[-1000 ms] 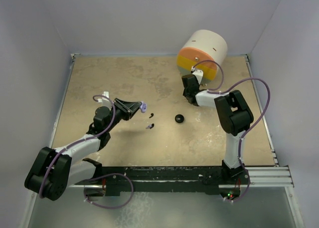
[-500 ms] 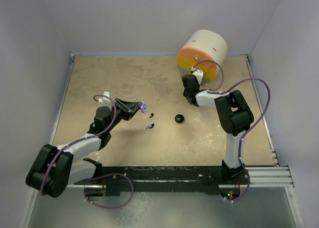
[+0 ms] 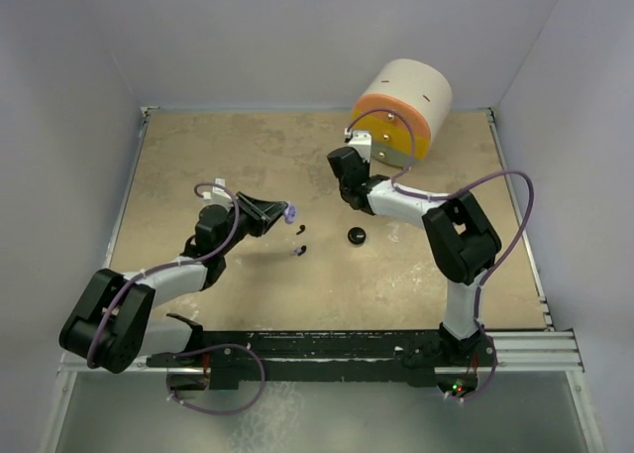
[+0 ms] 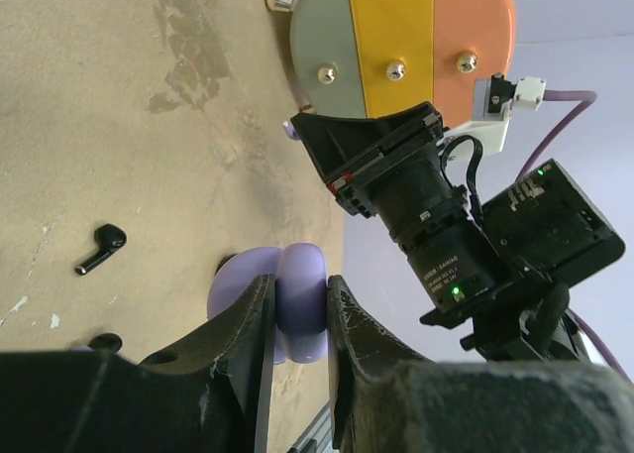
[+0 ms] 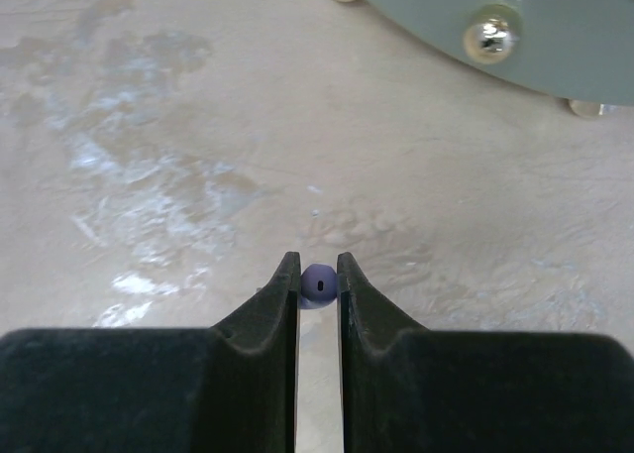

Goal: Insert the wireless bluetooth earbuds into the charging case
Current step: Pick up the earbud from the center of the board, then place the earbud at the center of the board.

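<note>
My left gripper (image 3: 281, 214) is shut on the lavender charging case (image 3: 288, 213) and holds it above the table. In the left wrist view the case (image 4: 297, 309) sits between the two fingers, its two halves side by side. My right gripper (image 3: 349, 192) is shut on a tiny lavender earbud (image 5: 318, 285), pinched at the fingertips low over the table. Two black earbuds (image 3: 300, 227) (image 3: 300, 249) lie on the table between the arms, with a small lavender piece (image 3: 293, 252) beside the nearer one. One black earbud (image 4: 102, 249) also shows in the left wrist view.
A round black puck (image 3: 357, 236) lies right of the earbuds. A big white cylinder (image 3: 411, 91) with an orange, yellow and grey face lies on its side at the back right, close behind my right wrist. Walls surround the table.
My right gripper has moved left and away from the cylinder, toward the table's middle. My left gripper has shifted slightly right with the case still in it.
</note>
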